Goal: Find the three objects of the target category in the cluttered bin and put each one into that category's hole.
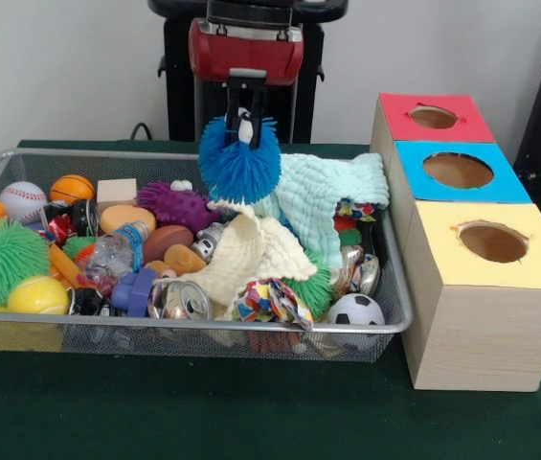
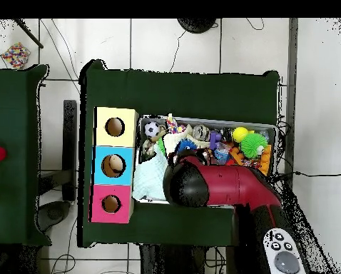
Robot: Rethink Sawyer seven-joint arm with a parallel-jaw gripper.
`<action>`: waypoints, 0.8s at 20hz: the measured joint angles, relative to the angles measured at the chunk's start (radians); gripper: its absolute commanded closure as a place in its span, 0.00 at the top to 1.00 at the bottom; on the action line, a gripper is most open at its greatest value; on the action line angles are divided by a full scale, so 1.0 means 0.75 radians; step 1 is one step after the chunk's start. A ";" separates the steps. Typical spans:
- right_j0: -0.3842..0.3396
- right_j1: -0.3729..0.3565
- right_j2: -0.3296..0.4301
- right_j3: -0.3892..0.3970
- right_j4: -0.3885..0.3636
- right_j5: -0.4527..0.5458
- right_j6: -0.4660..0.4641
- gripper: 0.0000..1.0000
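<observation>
A blue puffball (image 1: 239, 163) hangs clamped in the gripper (image 1: 246, 129) above the bin (image 1: 203, 326), awaiting carriage to the red hole (image 1: 433, 117).

arm (image 2: 227, 187) — glossy red shell, black joint; claw (image 1: 245, 123) | black fingers; pedestal (image 1: 241, 72) black

The table (image 1: 203, 412) wore a dark green cloth, and two things sat straight on it. The wire basket (image 1: 193, 331), heaped with balls, cloths and cans, took the wider share. Right beside the basket, on its right in the front view, stood the long pale wooden box (image 1: 481, 335), nearly touching the basket's rim. From overhead the table (image 2: 202, 82) showed green cloth round the basket (image 2: 209, 121) on every side but the box's, and the box (image 2: 96, 164) lay along the basket's short end, its yellow, blue and red tops in a row.
</observation>
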 measured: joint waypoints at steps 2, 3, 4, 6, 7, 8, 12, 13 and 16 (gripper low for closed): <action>0.007 -0.017 0.000 0.001 0.012 0.023 0.000 0.00; 0.010 -0.021 0.000 0.001 0.016 0.031 0.000 0.00; 0.016 -0.031 0.000 0.002 0.022 0.047 0.000 0.00; 0.028 -0.046 0.000 0.002 0.029 0.074 0.000 0.00; 0.041 -0.060 0.000 0.003 0.032 0.098 0.000 0.00; 0.048 -0.067 0.000 0.003 0.033 0.109 0.000 0.00; 0.080 -0.100 0.000 0.003 0.037 0.152 0.000 0.00; 0.083 -0.105 0.000 0.003 0.039 0.157 0.000 0.00; 0.090 -0.117 0.000 0.003 0.043 0.170 0.000 0.00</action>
